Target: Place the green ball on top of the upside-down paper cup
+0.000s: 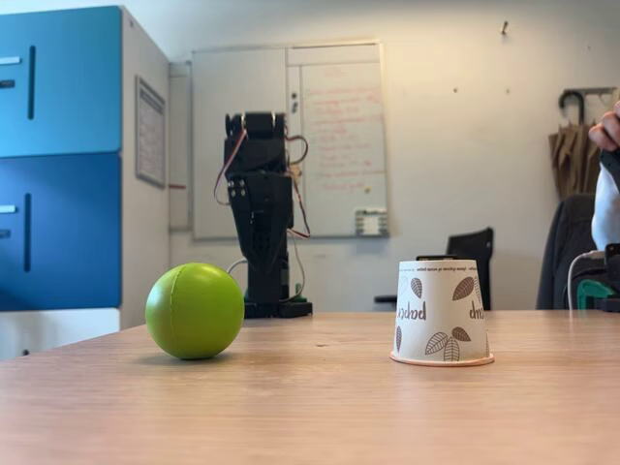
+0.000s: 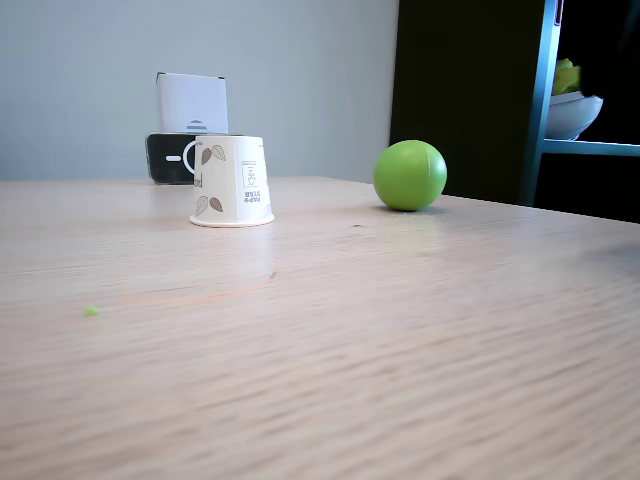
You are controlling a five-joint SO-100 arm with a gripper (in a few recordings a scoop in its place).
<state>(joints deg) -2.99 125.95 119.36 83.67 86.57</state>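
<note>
While the black arm (image 1: 260,208) stands folded upright at the table's far edge, its gripper is shut and empty; the green ball (image 1: 195,310) rests on the wooden table (image 1: 310,407), well apart from the upside-down paper cup (image 1: 442,312), rim down.

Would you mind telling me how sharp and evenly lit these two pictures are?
In a fixed view, the ball and cup are sharp under soft even light, with faint shadows on the table. In the other fixed view, the near table is blurred, ball and cup fairly crisp, the right background dark.
</note>
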